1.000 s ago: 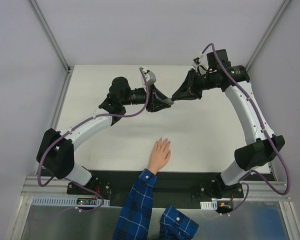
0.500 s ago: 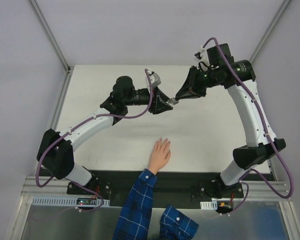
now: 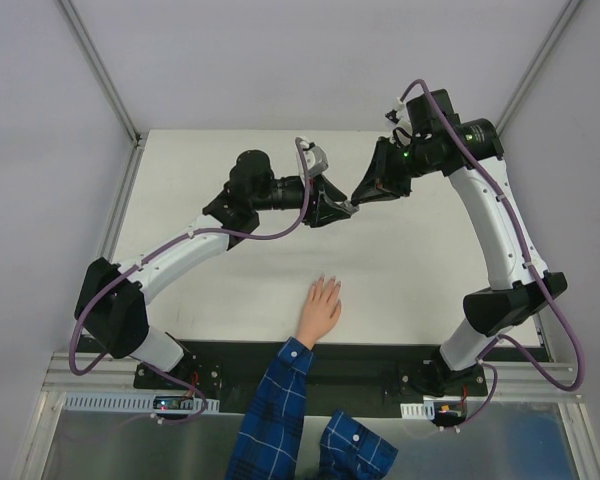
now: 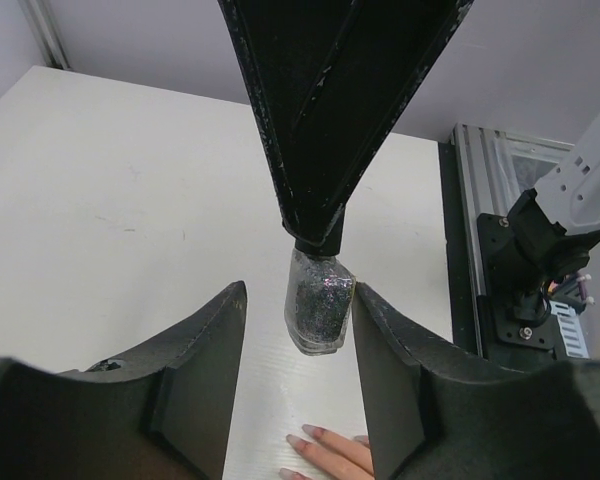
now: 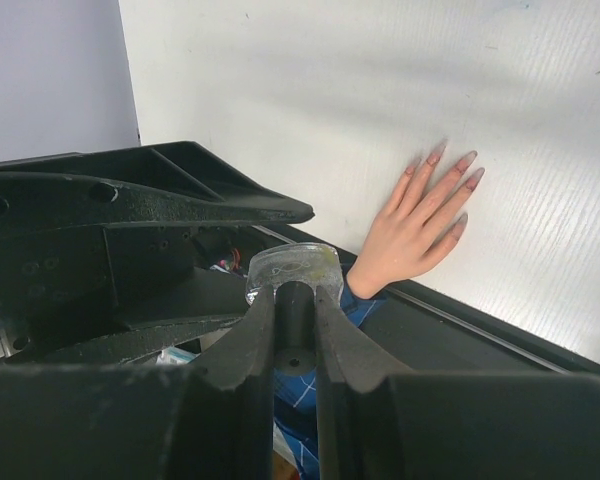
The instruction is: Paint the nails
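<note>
A light-skinned hand (image 3: 320,306) with a blue plaid sleeve lies flat on the white table's near edge, its pale pink nails (image 5: 465,162) pointing away from the arms; a few nails show in the left wrist view (image 4: 302,436). My right gripper (image 3: 360,199) is shut on the black cap (image 5: 294,322) of a small glittery dark bottle (image 4: 320,300) and holds it in the air above mid-table. My left gripper (image 3: 336,208) is open, its fingers (image 4: 205,370) on either side of the bottle; the right-hand finger is close to the glass, the other stands apart.
The white table (image 3: 420,270) is bounded by metal rails at left and right. A black base strip (image 3: 370,360) with both arm mounts runs along the near edge. The right arm's base (image 4: 540,250) shows in the left wrist view.
My left gripper has moved right towards the right gripper and now brackets the bottle. The right gripper has shifted slightly with the bottle. The hand has not moved.
</note>
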Controlling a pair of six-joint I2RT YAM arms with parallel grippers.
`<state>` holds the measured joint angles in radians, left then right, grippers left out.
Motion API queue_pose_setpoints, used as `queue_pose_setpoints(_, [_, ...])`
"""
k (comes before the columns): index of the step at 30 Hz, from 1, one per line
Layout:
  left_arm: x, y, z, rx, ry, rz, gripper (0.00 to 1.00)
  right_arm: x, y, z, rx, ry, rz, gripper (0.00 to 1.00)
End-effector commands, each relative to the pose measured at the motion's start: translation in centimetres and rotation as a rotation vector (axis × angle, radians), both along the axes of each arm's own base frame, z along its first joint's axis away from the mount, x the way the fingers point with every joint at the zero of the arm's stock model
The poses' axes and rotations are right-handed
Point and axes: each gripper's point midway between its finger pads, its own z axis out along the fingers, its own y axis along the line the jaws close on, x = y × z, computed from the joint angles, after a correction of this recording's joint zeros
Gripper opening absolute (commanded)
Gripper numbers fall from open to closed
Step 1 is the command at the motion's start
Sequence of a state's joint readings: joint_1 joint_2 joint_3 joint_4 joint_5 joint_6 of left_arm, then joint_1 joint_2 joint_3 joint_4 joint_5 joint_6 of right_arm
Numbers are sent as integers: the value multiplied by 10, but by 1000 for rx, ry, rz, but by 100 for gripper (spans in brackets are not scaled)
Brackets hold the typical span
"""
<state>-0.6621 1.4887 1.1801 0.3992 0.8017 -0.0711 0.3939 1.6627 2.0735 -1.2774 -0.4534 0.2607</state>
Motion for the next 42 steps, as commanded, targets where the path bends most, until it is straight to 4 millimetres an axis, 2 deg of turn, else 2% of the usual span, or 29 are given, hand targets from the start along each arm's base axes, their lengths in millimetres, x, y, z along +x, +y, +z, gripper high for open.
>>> queue_pose_setpoints(1, [4, -8, 14, -11, -65, -9, 43, -8, 0, 9, 5, 2, -2, 1])
queue_pose_setpoints(4, [4, -9, 12, -5, -63, -11, 42, -8, 0, 9, 7, 2, -4, 1])
queue_pose_setpoints(10, [3, -13, 10, 5, -63, -21, 45, -8, 0, 10, 9, 0, -3, 1])
queue_pose_setpoints(16, [4, -16, 11, 5, -63, -22, 38, -10, 2, 9, 6, 6, 1, 1])
queue_pose_setpoints(20, [4, -18, 14, 2, -68, -22, 43, -9, 2, 7, 2, 12, 2, 1])
queue_pose_setpoints(22, [3, -18, 14, 2, -68, -25, 42, -9, 2, 7, 5, 13, 4, 1])
queue_pose_setpoints(31, [3, -18, 7, 26, -69, -24, 20, -9, 2, 10, 8, 3, 3, 1])
queue_pose_setpoints(32, [5, -18, 7, 29, -73, -20, 15, -9, 2, 10, 9, 2, 5, 1])
queue_pose_setpoints(33, [5, -18, 6, 32, -73, -17, 3, -10, 3, 11, 14, 4, 12, 1])
queue_pose_setpoints(35, [9, -16, 6, 46, -65, 11, 0, -10, 5, 11, 21, -8, 33, 14])
queue_pose_setpoints(36, [10, -15, 7, 50, -61, 18, 0, -10, 5, 12, 25, -16, 47, 23])
queue_pose_setpoints(37, [9, -14, 8, 59, -53, 19, 0, -11, 4, 11, 18, -20, 56, 39])
queue_pose_setpoints(39, [7, -10, 13, 62, -19, 38, 0, -11, -3, 11, -13, -68, 80, 52])
queue_pose_setpoints(40, [6, -8, 13, 63, -20, 44, 0, -10, -5, 10, -21, -87, 92, 62])
queue_pose_setpoints(42, [-1, -3, 15, 50, 57, 57, 0, -13, -11, 12, -43, -146, 126, 69])
